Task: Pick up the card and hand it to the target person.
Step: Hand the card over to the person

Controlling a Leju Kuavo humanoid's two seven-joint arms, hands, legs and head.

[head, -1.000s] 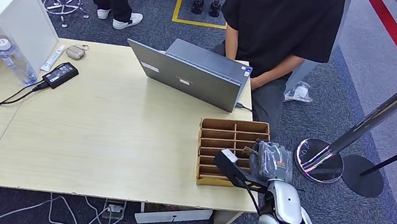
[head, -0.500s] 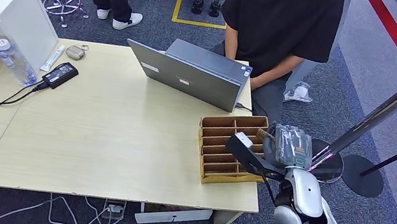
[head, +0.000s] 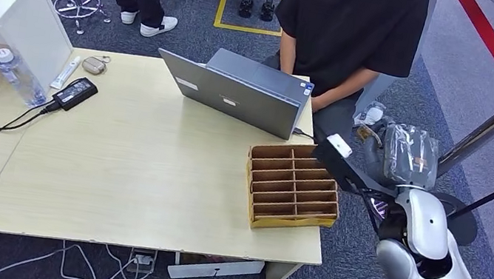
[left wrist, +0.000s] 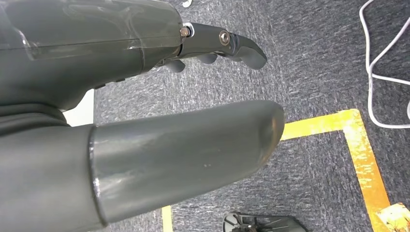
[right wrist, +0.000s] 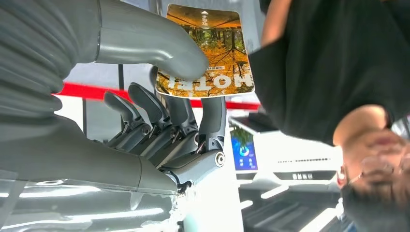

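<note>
**A:** What does your head view give you that the wrist cameras don't?

**B:** The layout. My right robot hand (head: 406,156) sits at the right of the frame, raised past the bench (head: 109,185) edge, just beside the person in black (head: 351,29) seated at the top centre behind the laptop (head: 240,93). The cardboard organizer (head: 291,188) lies on the bench at centre right, apart from my hand. From there the card is too small to make out.

**A:** And the right wrist view?

**B:** There the card (right wrist: 208,53) is plain: orange and brown with a tree picture, at the upper centre of the frame. My right thumb presses on its face and the darker fingers (right wrist: 212,121) back it from the other side, so the hand is clamped on the card. The person fills the right side of that frame.

**A:** Your left robot hand?

**B:** In the left wrist view my left robot hand (left wrist: 183,87) hangs over dark carpet (left wrist: 314,72) with a yellow floor line (left wrist: 358,150) at lower right. Thumb and fingers stand apart, holding nothing.
</note>
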